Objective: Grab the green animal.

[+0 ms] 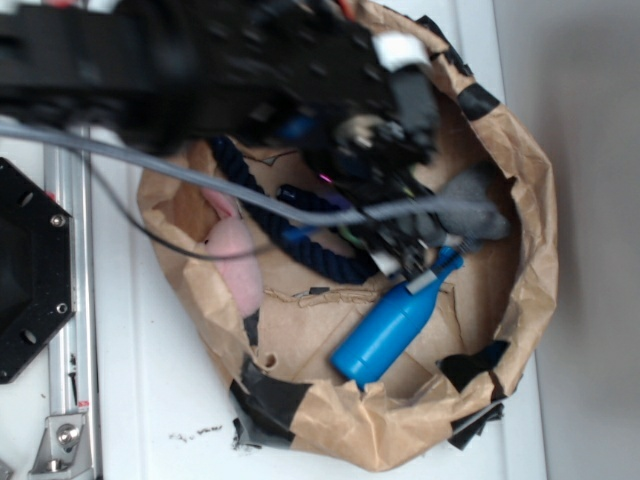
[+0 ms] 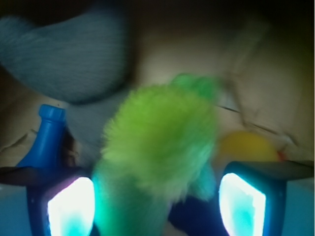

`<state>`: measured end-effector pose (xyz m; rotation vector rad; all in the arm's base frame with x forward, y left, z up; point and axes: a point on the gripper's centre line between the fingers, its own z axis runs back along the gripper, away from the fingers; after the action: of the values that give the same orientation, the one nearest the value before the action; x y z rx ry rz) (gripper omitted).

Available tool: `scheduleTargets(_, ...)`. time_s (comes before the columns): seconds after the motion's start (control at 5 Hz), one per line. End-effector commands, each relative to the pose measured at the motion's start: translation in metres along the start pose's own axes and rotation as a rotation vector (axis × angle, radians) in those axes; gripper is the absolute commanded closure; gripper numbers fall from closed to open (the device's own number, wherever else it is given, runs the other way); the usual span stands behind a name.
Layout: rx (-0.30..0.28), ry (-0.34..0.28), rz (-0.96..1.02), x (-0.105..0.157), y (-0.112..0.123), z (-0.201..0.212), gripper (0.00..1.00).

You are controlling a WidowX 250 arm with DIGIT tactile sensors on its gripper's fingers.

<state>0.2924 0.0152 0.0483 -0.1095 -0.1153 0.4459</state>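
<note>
Pincer (image 2: pixel 157 201) pads sit wide apart either side of the green animal (image 2: pixel 160 142); I should close squarely on its fuzzy body, avoiding the blue bottle (image 2: pixel 44 140).

White tabletop (image 1: pixel 150 400) meets a pale grey wall (image 1: pixel 590 100) at right.

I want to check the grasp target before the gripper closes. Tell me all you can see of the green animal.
The green animal shows clearly only in the wrist view: a fuzzy lime-green plush body with a darker green part at its upper end. It lies between the two lit fingers of the gripper, which look open; contact cannot be judged through the blur. A grey plush toy is behind it, a blue bottle left, something yellow right. In the exterior view the arm hides it.
</note>
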Motion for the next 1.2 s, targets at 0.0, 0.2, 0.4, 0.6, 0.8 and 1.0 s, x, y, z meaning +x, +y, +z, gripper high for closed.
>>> scheduleTargets(0.0, 0.057, 0.026, -0.106, -0.006, -0.006, -0.007, 1.00)
scheduleTargets(0.2, 0.104, 0.112, -0.204, -0.010, 0.000, 0.028, 1.00)
scheduleTargets(0.4, 0.094, 0.084, -0.280, -0.006, 0.002, 0.079, 1.00)
scheduleTargets(0.6, 0.093, 0.032, -0.398, -0.008, 0.003, 0.130, 1.00)
scheduleTargets(0.8, 0.064, 0.043, -0.466, -0.016, 0.001, 0.181, 1.00)
scheduleTargets(1.0, 0.079, 0.016, -0.493, -0.020, -0.002, 0.215, 1.00)
